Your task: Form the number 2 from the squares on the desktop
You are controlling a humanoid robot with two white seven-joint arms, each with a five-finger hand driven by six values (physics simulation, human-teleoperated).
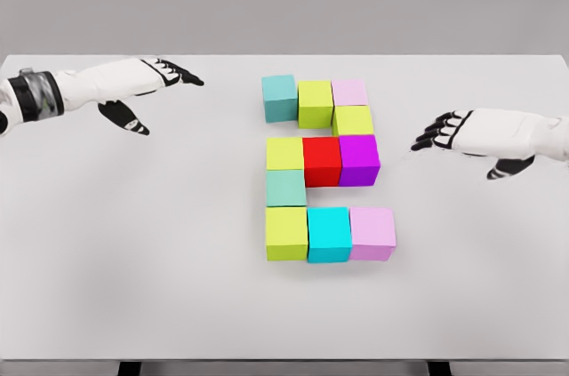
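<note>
My left hand point(147, 83) hangs over the far left of the pale grey counter point(133, 260), fingers point(182, 76) stretched out flat and thumb dropped below, holding nothing and well apart from the blocks, as if I had pulled it clear to leave the figure undisturbed.

At the middle of the counter the coloured cubes stand packed face to face in the shape of a 2. The top bar reads teal cube point(279, 97), lime-green cube point(316, 102), pale pink cube point(349, 92). Just under the pink one sits a second lime cube point(354, 120), forming the right-hand descent. The middle bar runs yellow-green cube point(284, 153), red cube point(322, 161), purple cube point(359, 159). A sea-green cube point(286, 188) below the yellow-green one carries the stroke down the left side, and the base is made of another lime cube point(286, 233), a bright cyan cube point(329, 234) and a lilac cube point(372, 234).

Each row touches its neighbour, which is what lets the digit read cleanly; I judge the figure complete, with only slight unevenness along the top row.

My right hand point(471, 134) hovers at the right, near the purple cube but not touching it, fingers point(431, 138) loosely curled toward the blocks and gripping nothing.
</note>
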